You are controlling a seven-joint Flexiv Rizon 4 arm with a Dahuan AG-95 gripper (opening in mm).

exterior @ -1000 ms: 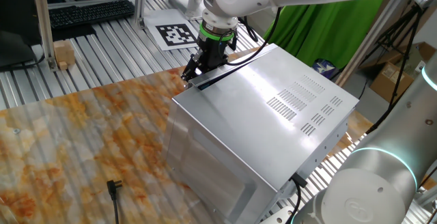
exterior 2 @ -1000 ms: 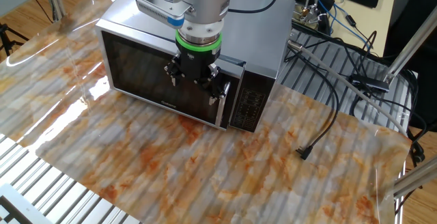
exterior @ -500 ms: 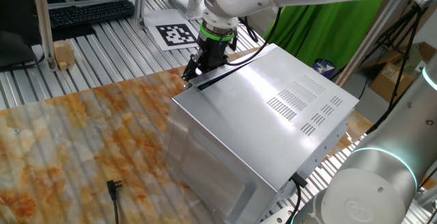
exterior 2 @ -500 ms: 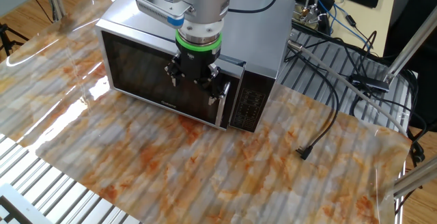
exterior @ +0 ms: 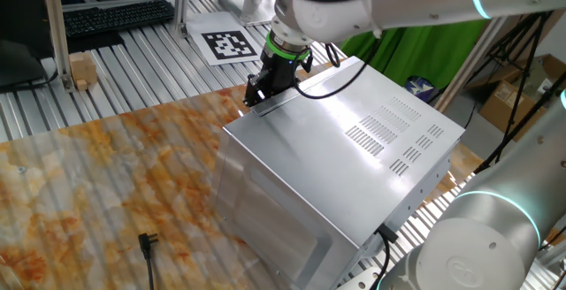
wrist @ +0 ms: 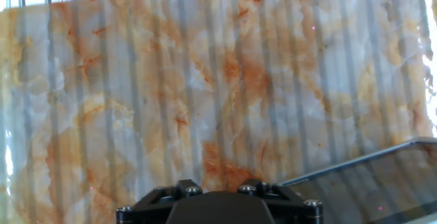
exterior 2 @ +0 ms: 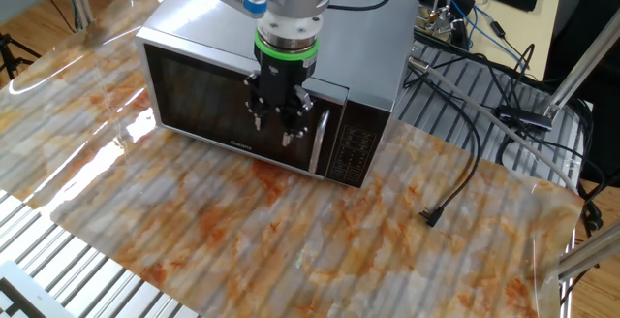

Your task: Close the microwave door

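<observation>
Worktop (exterior 2: 291,250) w/ marbled orange-white sheet lies under the tool. Microwave (exterior: 354,157), silver-grey box w/ vent slots, sits behind and below the tool (exterior 2: 278,129); black cable at its rear corner. Microwave door (exterior 2: 228,100), dark window, looks flush w/ the front, right behind the tool tips. Tool hangs in front of door near the handle side, fingers a little apart, gripping nothing. Hand view: door edge (wrist: 382,176) low right of the tool body.

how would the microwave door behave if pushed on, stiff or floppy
Probably stiff: the microwave door is a flat framed panel with a dark window. It likely swings rather than bends. The boxy microwave looks heavy enough to stay put under the gripper.
</observation>
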